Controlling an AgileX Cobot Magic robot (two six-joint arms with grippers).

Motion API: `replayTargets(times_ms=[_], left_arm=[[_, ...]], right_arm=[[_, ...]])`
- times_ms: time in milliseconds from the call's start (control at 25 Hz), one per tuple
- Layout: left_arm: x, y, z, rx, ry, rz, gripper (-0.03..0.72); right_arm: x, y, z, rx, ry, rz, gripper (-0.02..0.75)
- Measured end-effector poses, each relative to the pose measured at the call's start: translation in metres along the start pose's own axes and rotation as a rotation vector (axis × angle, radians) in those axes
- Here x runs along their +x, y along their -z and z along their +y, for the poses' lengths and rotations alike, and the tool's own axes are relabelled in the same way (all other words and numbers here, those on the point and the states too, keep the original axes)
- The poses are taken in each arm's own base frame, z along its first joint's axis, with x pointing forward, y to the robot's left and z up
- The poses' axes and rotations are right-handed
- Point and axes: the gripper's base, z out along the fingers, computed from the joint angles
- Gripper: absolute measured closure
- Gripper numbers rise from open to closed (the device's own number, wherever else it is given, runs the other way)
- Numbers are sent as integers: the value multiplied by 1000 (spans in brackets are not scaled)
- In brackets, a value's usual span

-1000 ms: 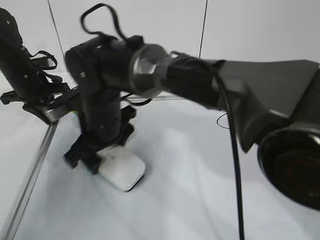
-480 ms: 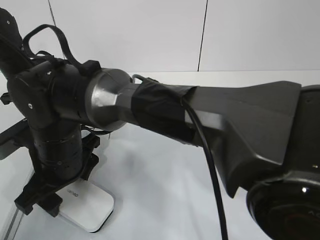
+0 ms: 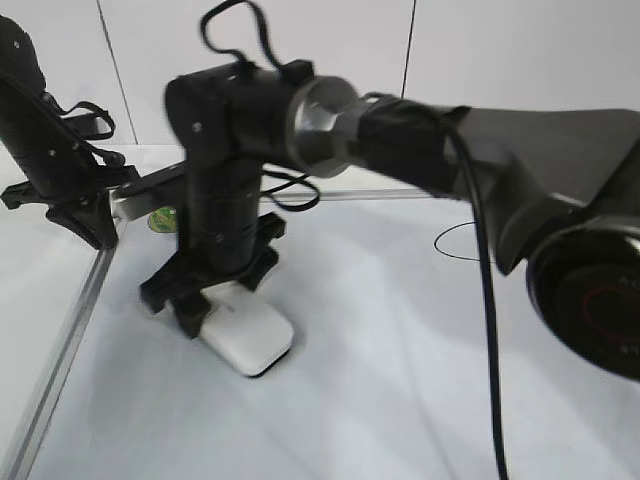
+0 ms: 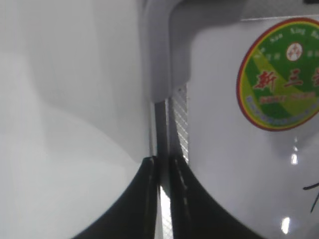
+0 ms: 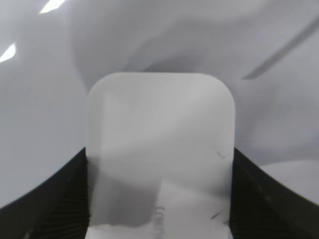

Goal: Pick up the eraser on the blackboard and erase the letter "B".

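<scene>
Right wrist view shows the two fingers (image 5: 60,199) of the right gripper (image 3: 215,300) pressed against the two long sides of the one eraser (image 5: 159,154), clamping it across its width. From outside, that eraser (image 3: 250,340) lies flat on the blackboard (image 3: 400,400), in its left half and just inside the left frame rail, with the right arm (image 3: 420,160) reaching across from the right.

Left wrist view shows the left gripper (image 4: 162,199) with its two fingers (image 4: 137,204) nearly together, pinching the grey frame rail (image 4: 162,124) at the board's far left corner, just beside the one round green sticker (image 4: 281,74). One curved black marker stroke (image 3: 460,242) shows past the right arm; which letter it belongs to I cannot tell. No containers are in view.

Half a second ago the right arm and the eraser stood nearer the board's near left corner; they now sit further in, much as a second ago. The left gripper keeps its place on the rail.
</scene>
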Motion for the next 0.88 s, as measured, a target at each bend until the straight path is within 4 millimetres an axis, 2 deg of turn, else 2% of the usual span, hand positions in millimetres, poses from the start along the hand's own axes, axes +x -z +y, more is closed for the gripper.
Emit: replayTargets(times_ms=[120, 360, 480, 600, 680, 760, 880], left_arm=[[0, 0, 0, 0, 0, 0, 660], [0, 0, 0, 0, 0, 0, 659], [0, 0, 0, 0, 0, 0, 659], [0, 0, 0, 0, 0, 0, 659], [0, 0, 0, 0, 0, 2, 659], [0, 0, 0, 0, 0, 4, 659], [1, 0, 0, 0, 0, 7, 659]], right_arm=[[1, 5, -24, 14, -47, -9, 176], [4, 17, -26, 17, -55, -14, 176], [4, 46, -20, 0, -54, -72, 176], [6, 89, -15, 0, -46, -156, 176], [11, 108, -14, 9, -43, -187, 176], [19, 119, -14, 28, -48, -188, 176], [39, 122, -18, 57, -63, -139, 176]])
